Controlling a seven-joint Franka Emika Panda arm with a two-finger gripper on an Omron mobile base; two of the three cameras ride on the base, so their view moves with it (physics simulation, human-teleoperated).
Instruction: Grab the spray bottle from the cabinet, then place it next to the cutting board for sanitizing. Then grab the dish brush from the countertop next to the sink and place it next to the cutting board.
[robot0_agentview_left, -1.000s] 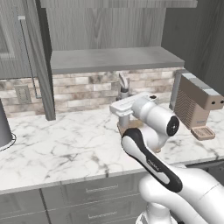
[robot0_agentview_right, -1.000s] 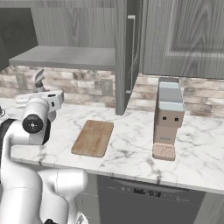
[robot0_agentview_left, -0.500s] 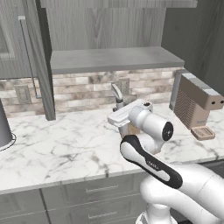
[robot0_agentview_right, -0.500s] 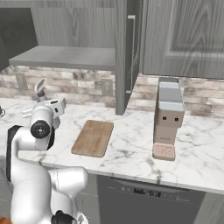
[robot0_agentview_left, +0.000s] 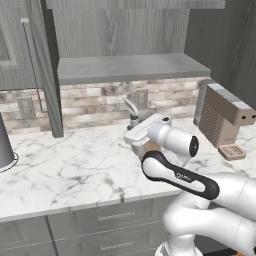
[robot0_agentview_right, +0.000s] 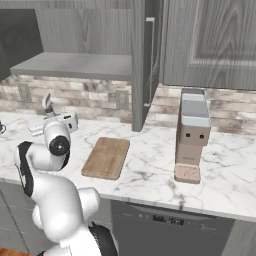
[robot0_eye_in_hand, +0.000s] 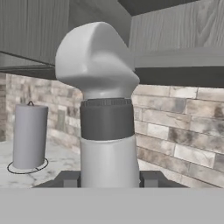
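White marble tabletop (robot0_agentview_left: 60, 170) with grey veins carries the scene, and the arm has swung across it since a second ago: the wrist and the bottle it carries now sit lower over the slab than before, while the base cameras have not shifted. Grey wood-grain wall cabinet (robot0_agentview_left: 125, 30) stands open above, its tall door (robot0_agentview_left: 47, 70) with the thin metal bar handle edge-on, its grey shelf (robot0_agentview_left: 130, 67) bare. The beige and grey coffee machine (robot0_agentview_right: 192, 132) stays in its place on the tabletop. The rectangular light-brown wooden cutting board (robot0_agentview_right: 106, 156) lies flat where it lay; in the left base view the arm covers it.

The slim pale grey spray bottle (robot0_eye_in_hand: 105, 113) is held upright above the tabletop, near the board but apart from it on the arm's left; its body is hidden behind the wrist in both base views, with just the light grey trigger head (robot0_agentview_left: 132, 108) rising clear. A grey upright cylinder (robot0_eye_in_hand: 29, 135) stands on the tabletop to one side, cut by the left base view's edge.

The claw (robot0_eye_in_hand: 109, 178) is partly closed, its two dark fingertips (robot0_eye_in_hand: 151, 178) pressed against either side of the bottle's lower body, gripping it.
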